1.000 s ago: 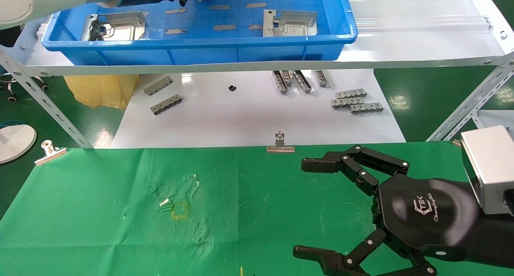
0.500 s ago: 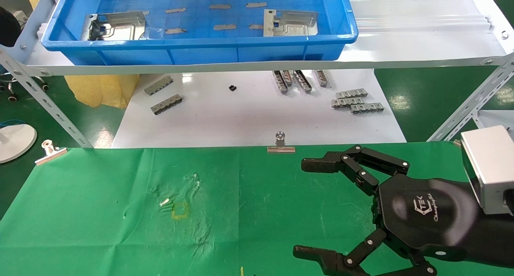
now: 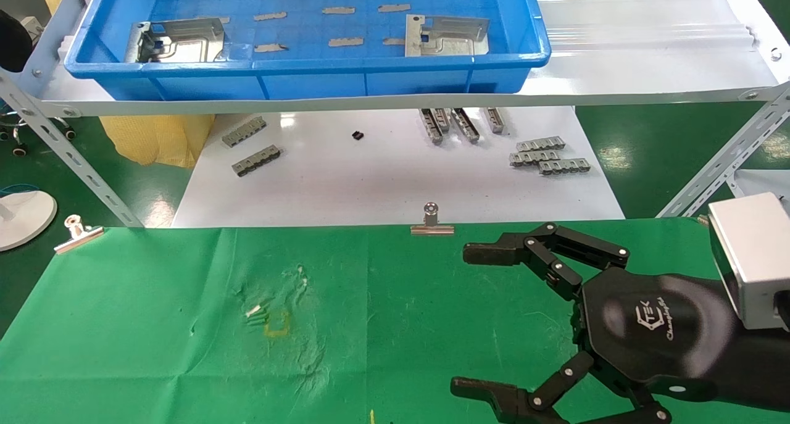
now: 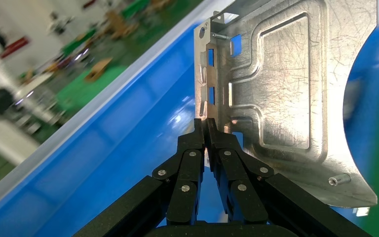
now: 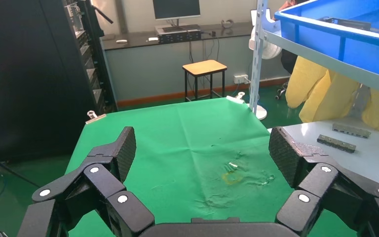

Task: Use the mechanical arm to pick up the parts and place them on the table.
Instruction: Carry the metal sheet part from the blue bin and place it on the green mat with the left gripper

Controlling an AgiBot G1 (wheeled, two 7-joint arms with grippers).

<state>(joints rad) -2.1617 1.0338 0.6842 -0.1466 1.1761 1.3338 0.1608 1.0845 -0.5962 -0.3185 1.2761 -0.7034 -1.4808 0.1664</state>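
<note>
My left gripper [image 4: 206, 129] is out of the head camera's sight, but its own wrist camera shows the black link fingers [image 4: 190, 163] pressed together on the bottom edge of one stamped metal part [image 4: 286, 94], which I hold upright above the blue tray [image 4: 103, 148]; the plate's cut-outs, bent tabs and a small stud show clearly, and the tray wall runs behind it. In the head view, two more parts lie flat in the blue tray [image 3: 308, 81] on the upper shelf: one part [image 3: 176, 40] at about 10 o'clock of the scene and the other part [image 3: 445, 35] at about 1 o'clock, well apart, with thin grey tape strips [image 3: 345, 41] on the tray floor between them. Below the shelf, the glossy white board [image 3: 370, 183] carries small grey toothed bars [image 3: 546, 155] in groups towards its left and right sides. The green table [image 3: 154, 325] spreads across the near half, its cloth wrinkled near the middle, with a silver binder clip [image 3: 431, 220] on the far edge at 12 o'clock and another clip [image 3: 77, 232] at 9 o'clock. My right gripper [image 3: 478, 319] hovers over the table at about 4 o'clock, fingers spread wide apart and holding nothing. No part lies on the green cloth.
</note>
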